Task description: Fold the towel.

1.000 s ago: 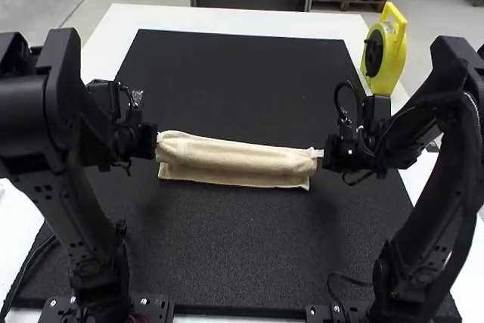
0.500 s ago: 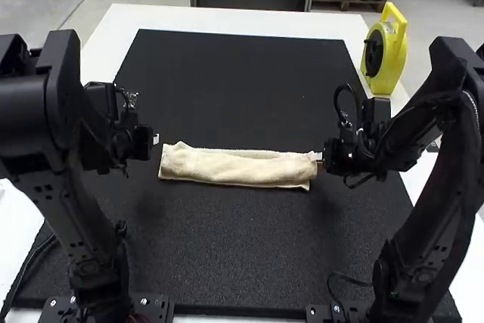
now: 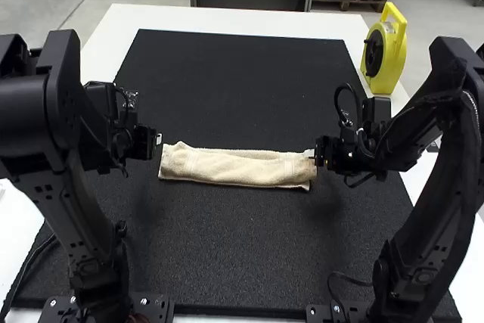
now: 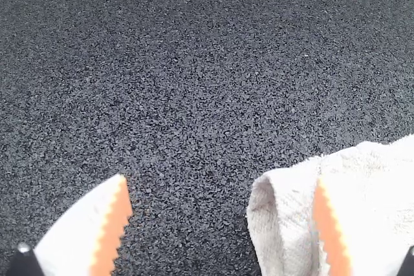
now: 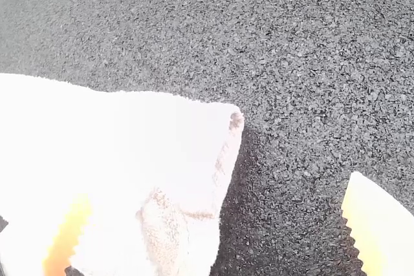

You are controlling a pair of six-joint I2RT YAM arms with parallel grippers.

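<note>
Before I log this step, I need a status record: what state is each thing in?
Towel: folded into a long, narrow strip, lying on the mat.
Left pincer: open, at the left end of the strip.
Right pincer: open, at the right end of the strip.
Black mat: lying flat on the table.
Yellow reel: standing upright, handle on top.

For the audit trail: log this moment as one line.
towel: narrow folded strip on black mat | left tool: open, at towel's left end | right tool: open, at towel's right end
</note>
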